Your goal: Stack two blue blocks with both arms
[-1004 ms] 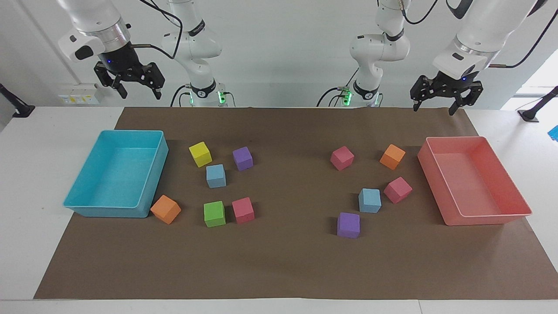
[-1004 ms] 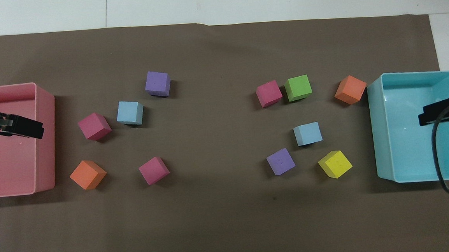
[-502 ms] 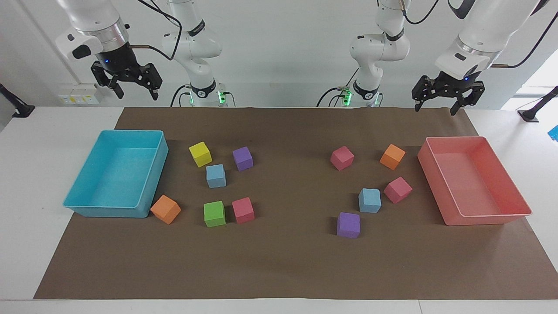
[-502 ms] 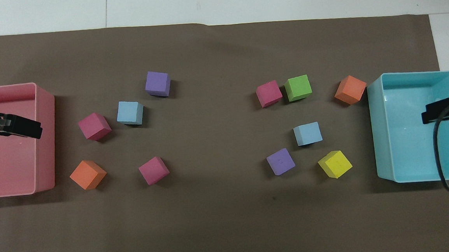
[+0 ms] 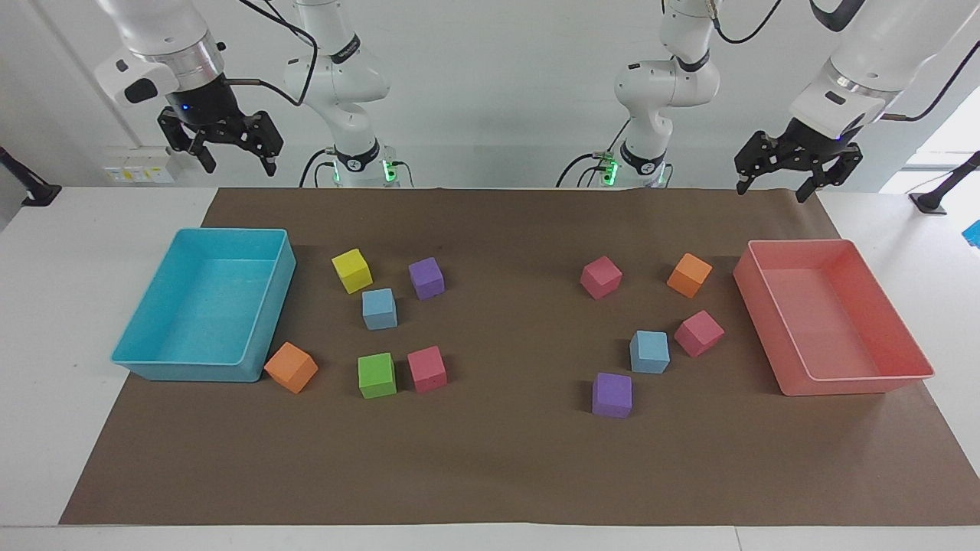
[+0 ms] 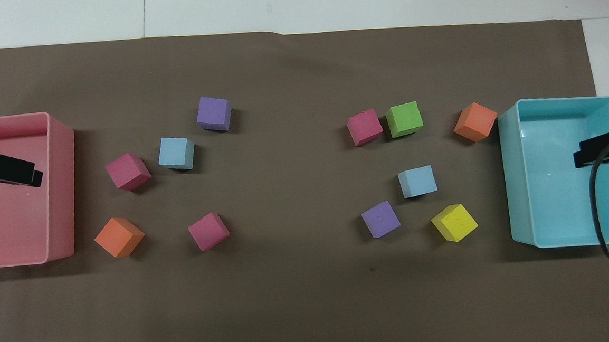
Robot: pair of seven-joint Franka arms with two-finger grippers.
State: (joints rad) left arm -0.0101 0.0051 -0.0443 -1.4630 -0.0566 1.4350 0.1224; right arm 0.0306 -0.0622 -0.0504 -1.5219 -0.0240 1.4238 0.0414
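Observation:
Two sky-blue blocks lie apart on the brown mat. One (image 5: pixel 379 308) (image 6: pixel 417 181) sits toward the right arm's end, between a yellow cube and a green cube. The other (image 5: pixel 649 351) (image 6: pixel 176 153) sits toward the left arm's end, beside a pink cube. My right gripper (image 5: pixel 239 167) (image 6: pixel 594 154) hangs open and empty, high over the turquoise tray's end of the table. My left gripper (image 5: pixel 771 191) (image 6: pixel 19 172) hangs open and empty, high over the pink tray's end. Neither gripper is near a block.
A turquoise tray (image 5: pixel 138 360) and a pink tray (image 5: pixel 857 386) stand at the two ends. Yellow (image 5: pixel 351 270), purple (image 5: pixel 426 277), green (image 5: pixel 377 375), pink (image 5: pixel 426 369) and orange (image 5: pixel 291 367) cubes surround one blue block. Pink (image 5: pixel 698 333), purple (image 5: pixel 612 395) and orange (image 5: pixel 689 275) cubes surround the other.
My left gripper has shifted slightly outward toward its end of the table. My right gripper has held its height. No block has moved.

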